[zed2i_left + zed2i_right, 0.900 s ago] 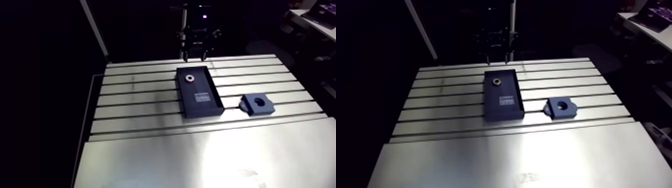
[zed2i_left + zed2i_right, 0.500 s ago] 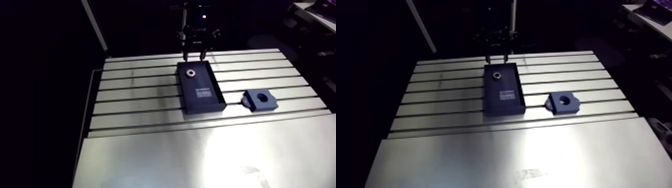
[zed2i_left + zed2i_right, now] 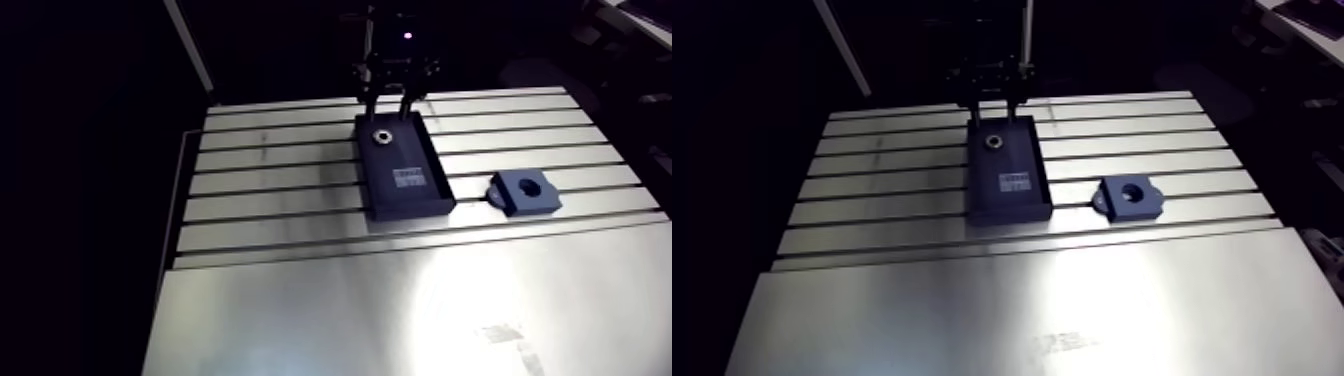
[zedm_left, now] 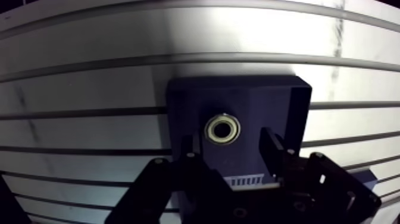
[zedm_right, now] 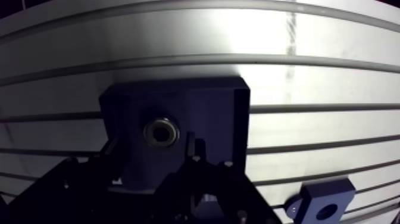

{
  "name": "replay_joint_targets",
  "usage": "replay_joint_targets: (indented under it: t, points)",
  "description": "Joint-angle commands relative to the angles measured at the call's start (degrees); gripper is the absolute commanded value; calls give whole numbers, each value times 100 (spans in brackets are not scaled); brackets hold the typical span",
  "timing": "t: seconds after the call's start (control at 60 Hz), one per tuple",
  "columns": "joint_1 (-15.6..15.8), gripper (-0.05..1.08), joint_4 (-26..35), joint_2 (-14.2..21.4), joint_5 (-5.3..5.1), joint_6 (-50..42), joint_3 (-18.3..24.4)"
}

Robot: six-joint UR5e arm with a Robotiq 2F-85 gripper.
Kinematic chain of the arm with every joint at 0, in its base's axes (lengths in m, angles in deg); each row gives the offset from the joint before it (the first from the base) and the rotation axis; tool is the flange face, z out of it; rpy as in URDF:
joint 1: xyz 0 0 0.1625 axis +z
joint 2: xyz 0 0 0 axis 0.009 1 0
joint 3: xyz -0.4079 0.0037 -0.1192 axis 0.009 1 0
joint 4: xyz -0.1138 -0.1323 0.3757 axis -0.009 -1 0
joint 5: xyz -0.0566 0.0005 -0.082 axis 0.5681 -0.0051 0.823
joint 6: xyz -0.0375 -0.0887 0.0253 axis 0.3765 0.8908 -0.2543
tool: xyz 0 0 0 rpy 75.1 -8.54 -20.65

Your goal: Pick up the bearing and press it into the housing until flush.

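Bearing (image 4: 222, 128), a small silver ring, lies in your dark rectangular tray (image 4: 287, 110), seemingly between the open, empty fingers of the end effector (image 4: 230, 142); the dark block housing (image 5: 340, 192) sits apart

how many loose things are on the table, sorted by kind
bearing: 1
housing: 1
dark tray: 1
total: 3
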Motion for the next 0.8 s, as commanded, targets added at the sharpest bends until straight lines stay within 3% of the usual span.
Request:
replay_joint_targets:
  t: [0.017,0.8]
  points:
    - [1,40,-32,-16,-8,1,-17]
    - [20,40,-207,-93,1,-6,-151]
